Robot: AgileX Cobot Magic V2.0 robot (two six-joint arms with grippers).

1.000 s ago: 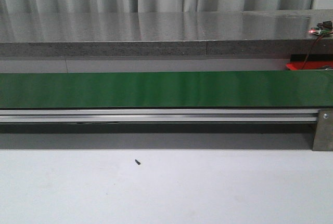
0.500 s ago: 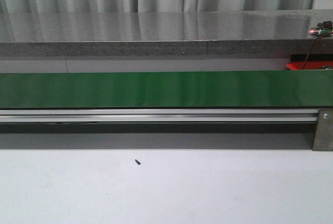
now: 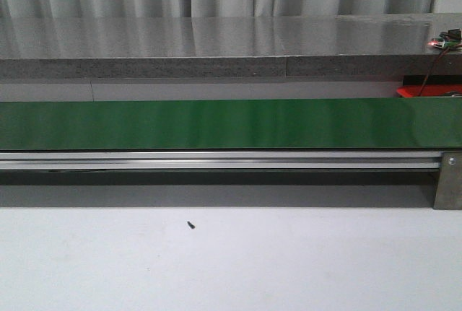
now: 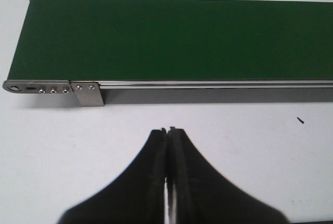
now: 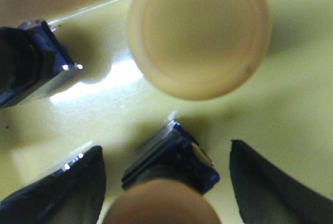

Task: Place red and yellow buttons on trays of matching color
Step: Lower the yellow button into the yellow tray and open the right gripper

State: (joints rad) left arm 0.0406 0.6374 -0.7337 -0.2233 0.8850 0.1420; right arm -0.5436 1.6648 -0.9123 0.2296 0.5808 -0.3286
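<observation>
- Yellow tray (image 5: pixel 291 94) is seen only in the right wrist view; four yellow buttons lie in it.
- One button (image 5: pixel 199 34) lies cap up, another (image 5: pixel 167 182) sits between the spread fingers of the right gripper (image 5: pixel 165 182), ungripped; two others lie beside.
- Left gripper (image 4: pixel 169 146) is pressed closed, empty, near the green belt (image 4: pixel 171 39).
- Front view shows the belt bare.
</observation>
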